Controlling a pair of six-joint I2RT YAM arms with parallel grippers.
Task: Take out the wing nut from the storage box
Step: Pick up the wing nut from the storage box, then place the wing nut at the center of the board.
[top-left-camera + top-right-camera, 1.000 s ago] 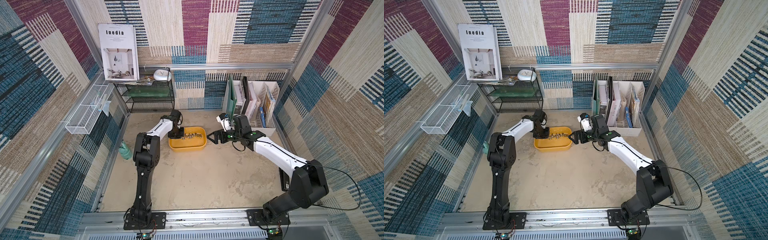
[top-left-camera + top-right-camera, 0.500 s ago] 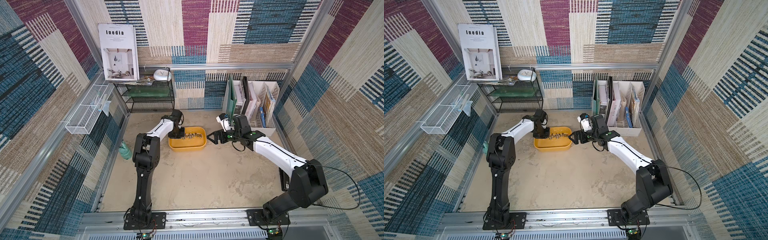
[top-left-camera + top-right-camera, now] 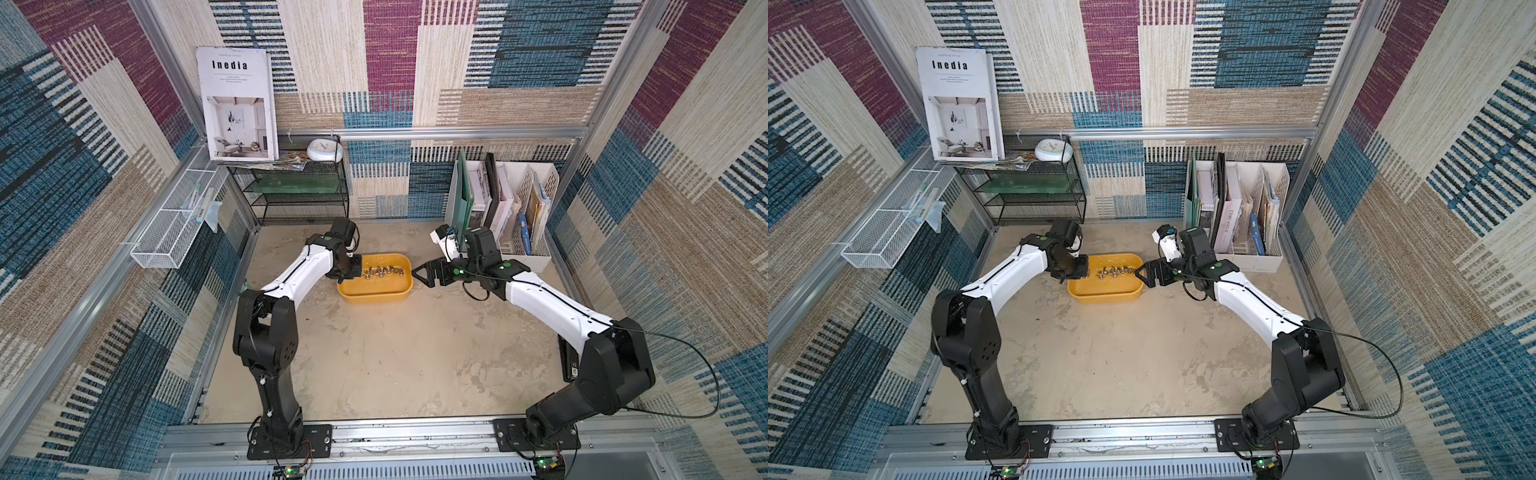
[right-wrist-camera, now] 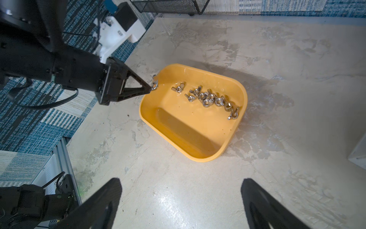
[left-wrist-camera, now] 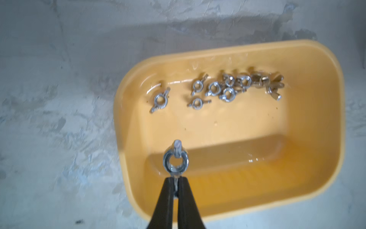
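The left arm (image 3: 299, 270) and right arm (image 3: 552, 307) have white shells with a thin black seam, set between bulky black joints. Green dots (image 3: 506, 266) mark the wrists. Black base plates (image 3: 320, 440), screwed at the corners, lie at six o'clock. A thin black cable (image 3: 681, 344) loops out at four o'clock. The fingers (image 4: 130, 87) are black open triangles. A white camera block (image 3: 442, 237) tops each wrist.

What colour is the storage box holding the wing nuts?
The storage box is plain yellow; the left wrist view shows it best.

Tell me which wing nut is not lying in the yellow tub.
The wing nut pinched by one wing in the left gripper; the other nuts lie loose on the storage box floor.
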